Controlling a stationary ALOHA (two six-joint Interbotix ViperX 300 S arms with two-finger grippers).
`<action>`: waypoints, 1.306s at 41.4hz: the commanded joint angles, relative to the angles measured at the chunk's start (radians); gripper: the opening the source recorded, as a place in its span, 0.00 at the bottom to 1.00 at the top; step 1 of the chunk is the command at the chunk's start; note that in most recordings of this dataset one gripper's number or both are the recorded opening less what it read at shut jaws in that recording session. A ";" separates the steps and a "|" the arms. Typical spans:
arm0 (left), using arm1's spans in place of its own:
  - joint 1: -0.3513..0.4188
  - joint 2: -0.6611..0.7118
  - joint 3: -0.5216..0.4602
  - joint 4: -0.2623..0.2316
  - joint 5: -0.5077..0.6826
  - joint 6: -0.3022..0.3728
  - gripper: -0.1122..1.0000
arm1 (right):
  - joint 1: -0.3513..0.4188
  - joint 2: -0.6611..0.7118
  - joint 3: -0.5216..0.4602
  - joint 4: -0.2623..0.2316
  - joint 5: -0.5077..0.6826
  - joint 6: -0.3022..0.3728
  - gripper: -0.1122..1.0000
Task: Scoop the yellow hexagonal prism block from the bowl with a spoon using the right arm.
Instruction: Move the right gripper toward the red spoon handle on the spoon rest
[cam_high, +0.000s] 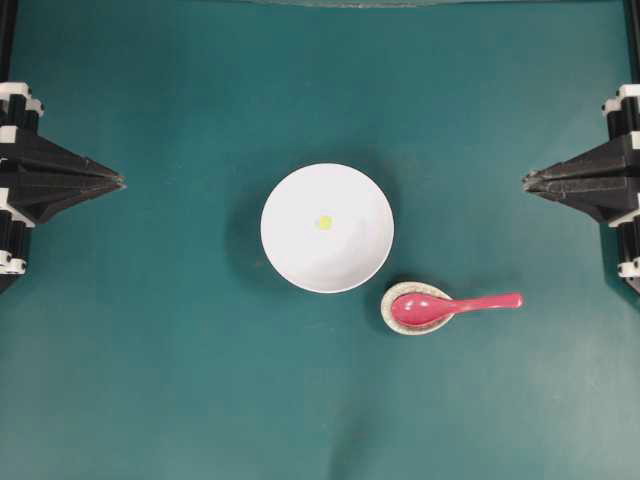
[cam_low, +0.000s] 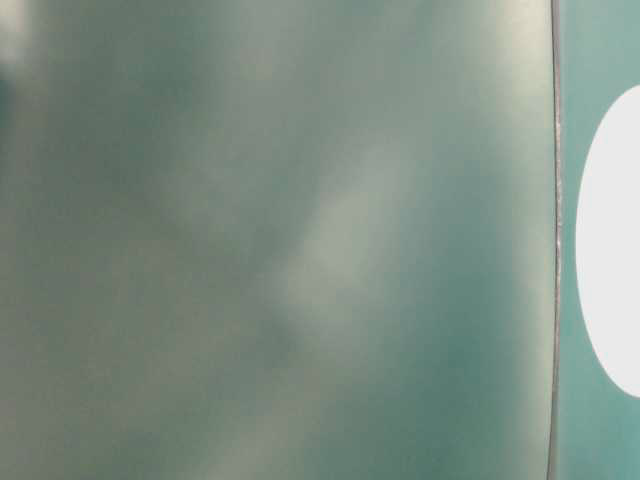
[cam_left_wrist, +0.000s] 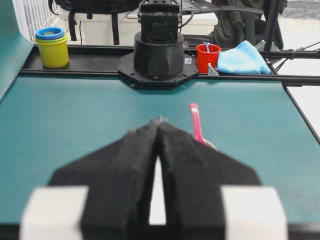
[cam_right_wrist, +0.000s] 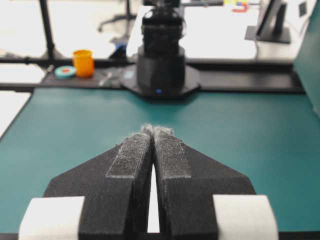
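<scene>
Spoon (cam_high: 455, 306) ungrasped on rest (cam_high: 414, 318) toward tabletop's near edge, right gripper (cam_high: 527, 181) closed, empty; next: open, reach, grip handle.

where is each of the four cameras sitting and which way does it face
Overhead: above the table, looking straight down on the bowl, yellow block, spoon on its rest; left gripper and right gripper shut at the edges.
Table-level: low, mostly blurred; the bowl's side at right; no robot.
Left wrist: behind the left gripper, facing the opposite arm's base; spoon handle.
Right wrist: behind the right gripper, facing the other base.
Shared: overhead and left wrist both show the spoon.
</scene>
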 joint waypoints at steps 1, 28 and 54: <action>-0.005 0.006 -0.031 0.009 0.009 0.005 0.10 | 0.000 0.002 -0.015 -0.002 -0.008 0.002 0.10; -0.005 0.006 -0.032 0.011 0.023 0.002 0.10 | 0.000 0.008 -0.017 0.006 -0.009 0.008 0.52; -0.005 0.006 -0.031 0.009 0.026 -0.005 0.10 | 0.043 0.232 0.100 0.074 -0.210 0.048 0.64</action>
